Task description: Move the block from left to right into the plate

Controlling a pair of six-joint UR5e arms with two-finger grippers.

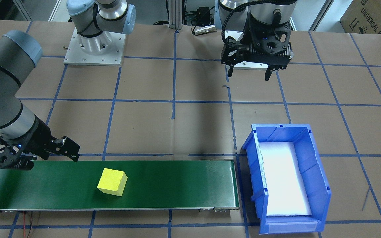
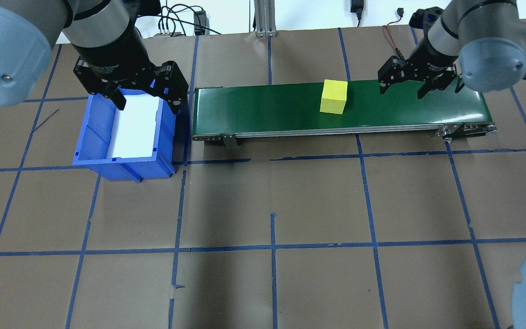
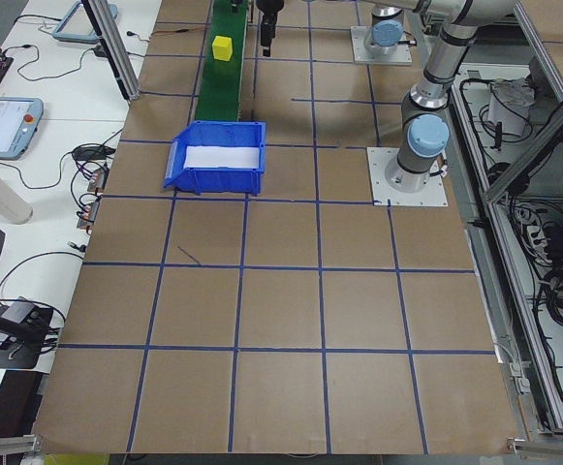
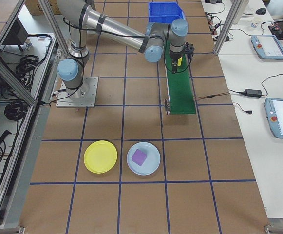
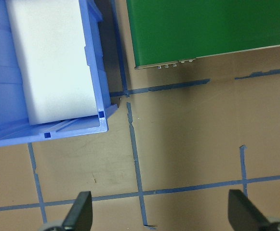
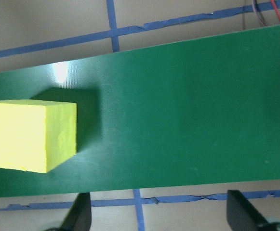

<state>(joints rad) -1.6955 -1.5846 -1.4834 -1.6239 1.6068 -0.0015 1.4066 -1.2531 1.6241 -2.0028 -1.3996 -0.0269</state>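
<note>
Overhead — right claw (image 2: 420,84) spread, downturned

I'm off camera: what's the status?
Both grippers open, empty: left over table beside blue bin, right over belt. Yellow block on belt. Yellow plate empty. Nothing blocking.

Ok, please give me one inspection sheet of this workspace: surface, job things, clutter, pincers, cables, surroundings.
Surface: brown table with blue tape grid; green conveyor belt at the far edge.
Job's things: yellow block on the belt; yellow plate empty, on the robot's right side.
Clutter: blue bin with white liner at the belt's end; light blue plate holding a purple block.
Pincers: left pincer open over the table beside the bin; right pincer open above the belt, beside the block.
Cables: red wire behind the belt.
Surroundings: tablets on the side bench.
</note>
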